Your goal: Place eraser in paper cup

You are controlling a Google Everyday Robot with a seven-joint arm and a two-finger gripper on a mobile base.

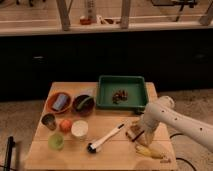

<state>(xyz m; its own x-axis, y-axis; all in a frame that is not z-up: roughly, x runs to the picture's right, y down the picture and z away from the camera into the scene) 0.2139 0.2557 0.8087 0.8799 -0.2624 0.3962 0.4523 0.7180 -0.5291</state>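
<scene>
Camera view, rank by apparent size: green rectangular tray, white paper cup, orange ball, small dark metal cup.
1. green rectangular tray
2. white paper cup
3. orange ball and small dark metal cup: alike, unranked.
Gripper: beside tan eraser block, right side.

Your gripper [138, 134] sits at the table's [115, 158] 4 o'clock, by the eraser [132, 131]; the brush [105, 138] lies between it and the paper cup [79, 129] at 9 o'clock.
</scene>
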